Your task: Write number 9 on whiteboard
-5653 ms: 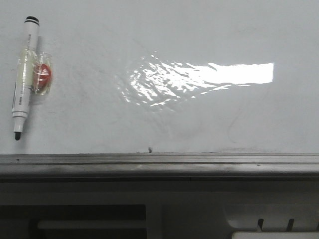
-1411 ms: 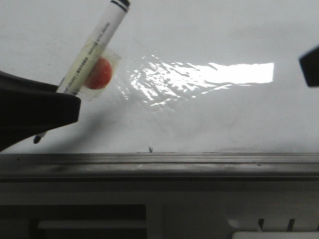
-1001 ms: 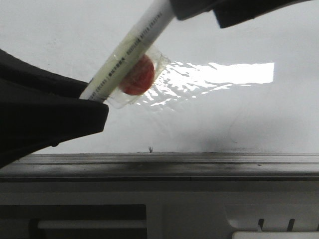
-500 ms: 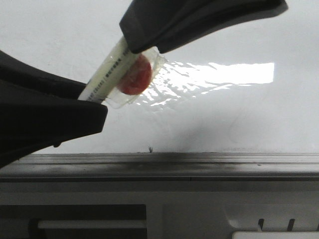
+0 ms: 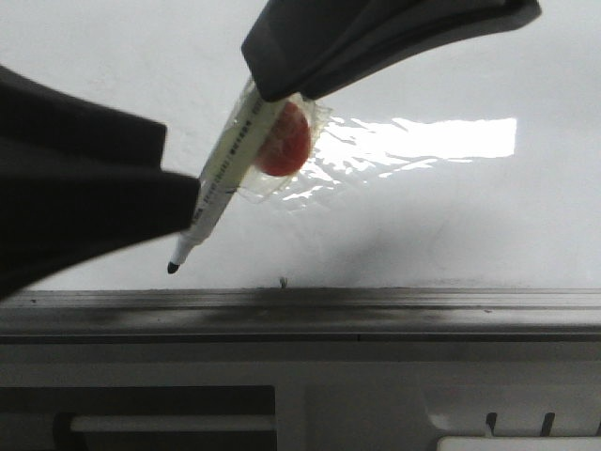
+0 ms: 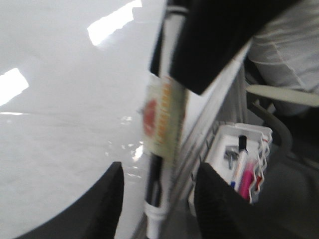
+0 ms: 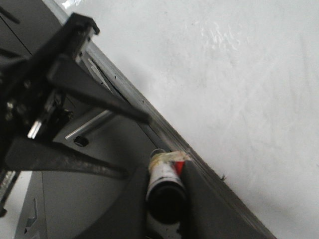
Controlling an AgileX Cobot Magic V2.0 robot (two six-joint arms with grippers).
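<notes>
The whiteboard (image 5: 470, 225) is glossy white with a glare patch and faint grey smudges. No number 9 shows on it. A white marker (image 5: 225, 178) with a red ball taped to it (image 5: 284, 139) hangs tilted over the board, its black tip (image 5: 174, 268) just above the lower rail (image 5: 376, 305). My right gripper (image 5: 282, 89) is shut on the marker's upper end; the right wrist view shows the marker (image 7: 167, 191) between its fingers. My left gripper (image 5: 178, 164) is open around the marker's lower part. In the left wrist view the marker (image 6: 162, 124) stands between the spread fingers of the left gripper (image 6: 159, 209), apart from both.
A dark grey panel with slots (image 5: 376, 395) lies below the rail. A white tray with pens (image 6: 244, 159) sits beside the board's edge. A person's white sleeve (image 6: 284, 50) is behind it.
The left gripper's jaws have parted and let go of the marker. The marker now hangs from the right gripper, steeper, with its black tip showing near the rail.
</notes>
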